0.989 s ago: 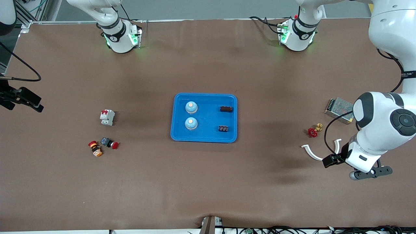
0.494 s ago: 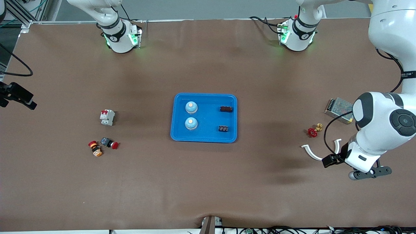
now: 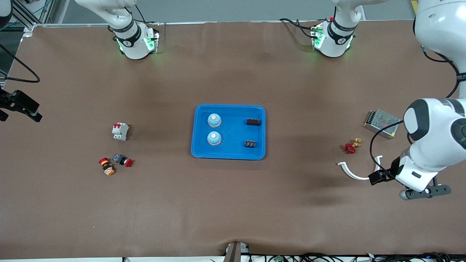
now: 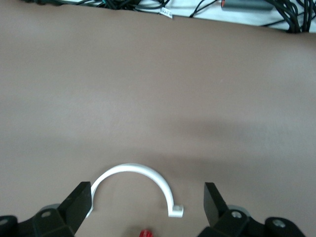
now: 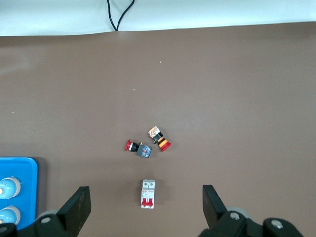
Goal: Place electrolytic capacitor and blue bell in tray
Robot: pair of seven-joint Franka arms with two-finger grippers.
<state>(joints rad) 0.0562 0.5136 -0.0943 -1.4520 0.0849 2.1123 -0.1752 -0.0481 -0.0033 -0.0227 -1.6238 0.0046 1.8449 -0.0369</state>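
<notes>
While empty, left gripper [image 4: 143, 210] and right gripper [image 5: 143, 207] gape wide.

A: What is in the tray [image 3: 228, 153]?

B: Two bells [image 3: 214, 119], one nearer the camera, and two dark parts [image 3: 253, 122] toward the left arm's end.

A: And on the worktop [image 3: 233, 203]?

B: A breaker [image 3: 120, 131] and two red buttons [image 3: 122, 160] toward the right arm's end. Toward the left arm's end: a mesh box [image 3: 381, 118], a red valve [image 3: 350, 147], a white clip [image 3: 351, 172].

A: The end effectors?

B: The left end effector [image 3: 425, 191] hangs near the clip. The right end effector [image 3: 20, 105] is at the worktop's edge.
</notes>
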